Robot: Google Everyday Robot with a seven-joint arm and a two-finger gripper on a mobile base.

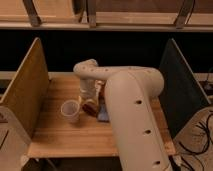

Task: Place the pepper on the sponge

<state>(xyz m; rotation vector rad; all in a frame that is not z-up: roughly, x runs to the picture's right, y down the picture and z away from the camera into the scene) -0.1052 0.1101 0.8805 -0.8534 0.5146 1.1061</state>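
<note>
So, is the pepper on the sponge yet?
Seemingly not: the pepper shows beside the sponge, toward the cup, just below the gripper.

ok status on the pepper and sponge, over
Gripper low over mid table, just above the pepper. Pepper at left edge of the sponge, not on it. Pale cup close on pepper's left.

Wooden table [55, 136]; upright side panels [24, 95]

Lab test bench: wooden table [55, 135] between side panels [24, 95], loose cables [199, 134], jaws low over tabletop middle.
</note>
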